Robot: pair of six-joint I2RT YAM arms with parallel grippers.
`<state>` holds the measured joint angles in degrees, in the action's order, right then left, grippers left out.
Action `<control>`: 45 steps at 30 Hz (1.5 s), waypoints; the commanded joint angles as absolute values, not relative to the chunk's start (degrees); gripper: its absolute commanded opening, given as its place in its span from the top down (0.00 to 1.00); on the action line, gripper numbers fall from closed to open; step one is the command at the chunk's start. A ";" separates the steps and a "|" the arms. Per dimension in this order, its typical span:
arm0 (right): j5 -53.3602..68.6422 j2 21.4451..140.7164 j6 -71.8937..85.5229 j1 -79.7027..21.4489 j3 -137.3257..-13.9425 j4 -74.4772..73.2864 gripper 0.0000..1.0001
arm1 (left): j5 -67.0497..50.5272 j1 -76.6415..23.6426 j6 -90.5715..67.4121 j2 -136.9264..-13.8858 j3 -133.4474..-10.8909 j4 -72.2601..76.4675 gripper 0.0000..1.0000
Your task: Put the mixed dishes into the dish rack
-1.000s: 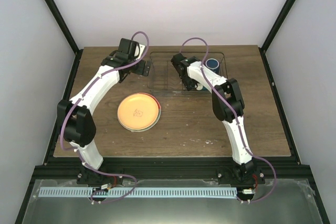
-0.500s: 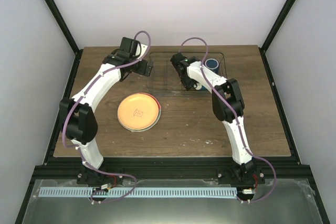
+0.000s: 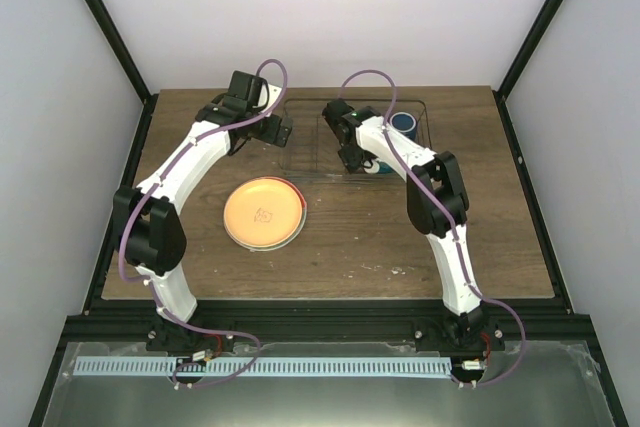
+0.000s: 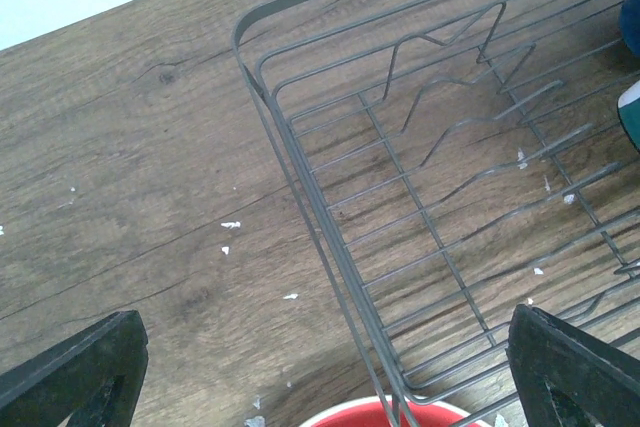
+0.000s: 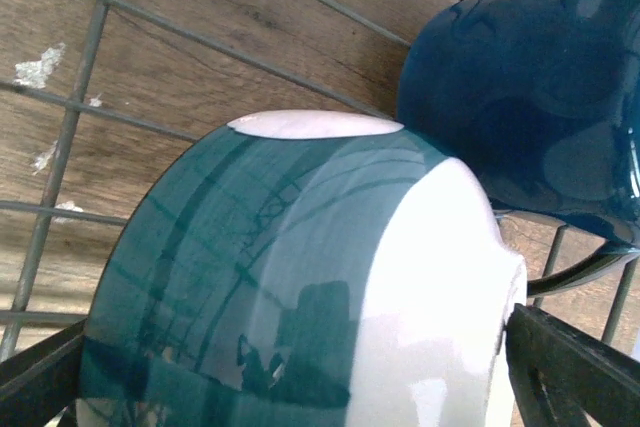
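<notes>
- Right tool: lowered into the dish rack. Its fingers stand wide apart on either side of the bowl. Whether they press the bowl or stand free of it cannot be told.
- Bowl: small and glossy, with a teal outer wall and a cream-white foot and rim. It lies tipped on its side on the rack's floor wires, foot turned up and away from the wrist camera, and it touches the mug.
- Mug: dark blue and glossy. It stands upright in the rack's far right corner in the overhead view.
- Dish rack: rectangular basket of thin grey wire with zigzag upright dividers rising from its floor. It stands at the far middle of the table and holds the bowl and the mug, both in its right part.
- Orange-yellow plate: round, with a small dark mark at its centre. It lies flat on the table outside the rack, near the rack's front left corner.
- Red-rimmed plate: lies under the orange-yellow plate, with only a sliver of rim showing at the right and its pattern hidden. A red curved edge also shows at the bottom of the left wrist view, just beside the rack's wall.
- Left tool: released, fingers spread wide and holding nothing. It hovers at the rack's left end.
- Table: dark wood grain, dotted with small white flecks.
</notes>
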<state>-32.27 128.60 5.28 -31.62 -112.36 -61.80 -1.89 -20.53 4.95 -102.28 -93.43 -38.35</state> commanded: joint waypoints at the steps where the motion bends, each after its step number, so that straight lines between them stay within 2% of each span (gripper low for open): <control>1: -28.75 126.87 7.10 -33.21 -114.27 -64.41 0.00 | -3.14 -20.29 5.60 -103.49 -94.69 -38.58 0.00; 22: -28.61 125.72 9.08 -35.16 -115.00 -67.00 0.00 | -4.77 -20.30 6.23 -104.05 -94.39 -39.29 0.00; 34: -38.84 125.88 9.64 -35.08 -113.28 -68.14 0.00 | -4.99 -20.30 6.56 -104.53 -94.77 -39.70 0.00; 45: -28.57 124.19 9.02 -35.62 -112.93 -67.33 0.00 | -5.88 -20.30 6.84 -105.16 -95.28 -40.34 0.00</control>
<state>-32.36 127.76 8.86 -34.37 -112.77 -66.11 -4.84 -20.53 6.22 -104.31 -93.67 -39.72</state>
